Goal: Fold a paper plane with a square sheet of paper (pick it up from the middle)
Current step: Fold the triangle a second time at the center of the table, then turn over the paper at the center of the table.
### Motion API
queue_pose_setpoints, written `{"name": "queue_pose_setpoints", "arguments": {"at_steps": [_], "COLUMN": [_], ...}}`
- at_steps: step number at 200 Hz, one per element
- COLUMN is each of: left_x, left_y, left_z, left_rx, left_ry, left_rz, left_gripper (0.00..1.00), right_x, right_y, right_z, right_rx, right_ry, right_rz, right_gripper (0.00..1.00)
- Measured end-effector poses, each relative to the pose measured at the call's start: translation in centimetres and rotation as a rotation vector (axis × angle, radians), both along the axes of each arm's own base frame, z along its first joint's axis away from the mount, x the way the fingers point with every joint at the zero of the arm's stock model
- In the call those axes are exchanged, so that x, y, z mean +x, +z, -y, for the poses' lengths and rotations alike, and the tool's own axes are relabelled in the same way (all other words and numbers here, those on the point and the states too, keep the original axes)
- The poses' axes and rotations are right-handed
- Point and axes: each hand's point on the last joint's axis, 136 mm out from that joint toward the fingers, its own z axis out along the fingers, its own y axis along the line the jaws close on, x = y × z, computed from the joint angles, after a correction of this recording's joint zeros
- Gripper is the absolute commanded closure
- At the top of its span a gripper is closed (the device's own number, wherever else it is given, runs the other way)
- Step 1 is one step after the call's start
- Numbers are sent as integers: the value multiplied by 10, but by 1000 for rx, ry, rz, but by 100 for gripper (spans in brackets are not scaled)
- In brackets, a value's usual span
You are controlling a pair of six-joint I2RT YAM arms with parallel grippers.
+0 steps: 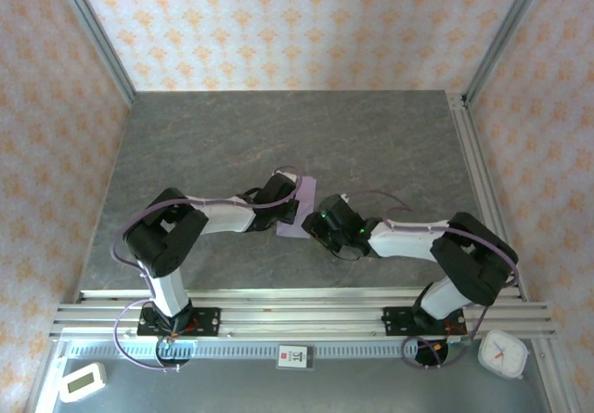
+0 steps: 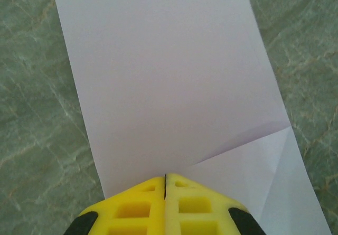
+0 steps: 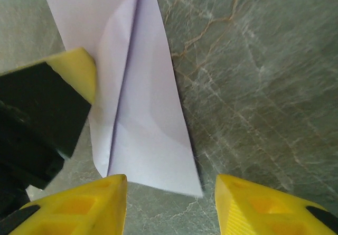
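The left gripper point(image 2: 166, 185), shut, rests its tips on the paper point(image 2: 169, 87) at mid-table point(image 1: 232, 135), the right gripper point(image 3: 171, 185) hovers half-open at its edge; one corner looks folded, most folds remain.

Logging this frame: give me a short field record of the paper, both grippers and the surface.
paper: lilac sheet of paper flat on the table, partly folded, creases showing
fold stage: no finished plane yet
left arm: left gripper with fingers shut, tips on the sheet
right arm: right gripper with fingers open, the sheet's near end seen between them
surface: grey marbled table
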Motion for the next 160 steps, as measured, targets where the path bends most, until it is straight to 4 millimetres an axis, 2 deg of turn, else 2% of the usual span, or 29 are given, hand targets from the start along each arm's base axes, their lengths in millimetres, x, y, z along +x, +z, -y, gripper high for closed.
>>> {"name": "queue_pose_setpoints", "arguments": {"at_steps": [43,71,113,160], "left_x": [1,3,2,2], "left_y": [-1,-1,-1,-1], "left_z": [-1,-2,-1,0], "left_rx": [-84,-122,-142,-155], "left_ry": [7,9,-1,-6], "left_rz": [32,39,46,47], "left_gripper": [100,100,100,100], "right_x": [6,11,19,39], "right_y": [-5,-6,-4,13], "right_z": [-27,-31,-20,3], "right_rx": [-21,-52,-125,-148], "right_ry": [49,56,24,-42], "right_rz": [-10,-11,23,74], "right_gripper": [59,59,55,54]}}
